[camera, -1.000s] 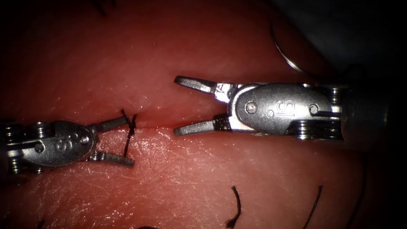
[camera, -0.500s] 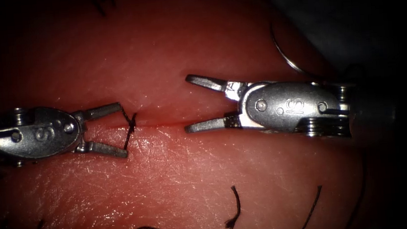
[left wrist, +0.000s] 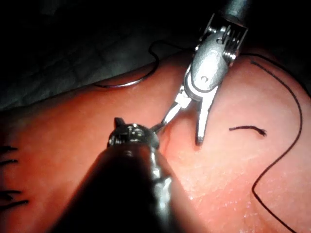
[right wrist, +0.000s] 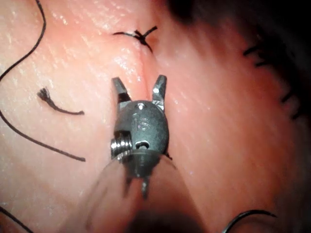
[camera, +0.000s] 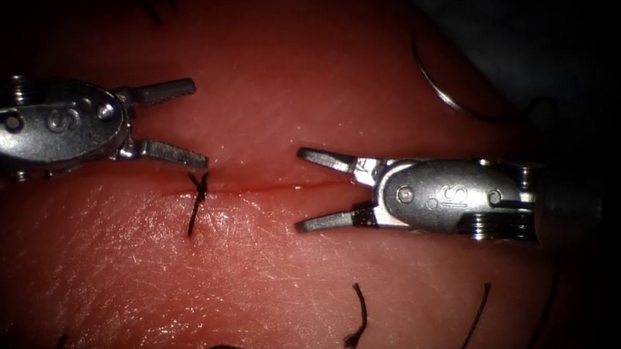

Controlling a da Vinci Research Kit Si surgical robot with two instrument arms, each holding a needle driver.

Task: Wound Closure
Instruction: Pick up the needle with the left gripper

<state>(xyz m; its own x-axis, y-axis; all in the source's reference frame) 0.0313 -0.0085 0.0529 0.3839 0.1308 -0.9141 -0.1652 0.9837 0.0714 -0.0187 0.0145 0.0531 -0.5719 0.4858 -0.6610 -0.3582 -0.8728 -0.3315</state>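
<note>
Both pincers are hanging released, gripping nothing, over the tissue (camera: 274,275).

I'm seeing the left pincer (camera: 197,121) above the knotted stitch (camera: 196,188), the right pincer (camera: 303,190) straddling the cut (camera: 274,187). The needle (camera: 450,95) is lying free at the tissue's far right edge; it looks thin, stiff and slippery, so I'd grasp mid-curve.

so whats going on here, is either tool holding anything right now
Neither. The left tool has its jaws open and empty, above the cut at its left end. It has lifted away from the knotted stitch, which it straddled a second ago. The right tool also has open, empty jaws, one on each side of the cut. The needle lies free on the tissue at the upper right, not in it. A cut end of thread lies below.
</note>
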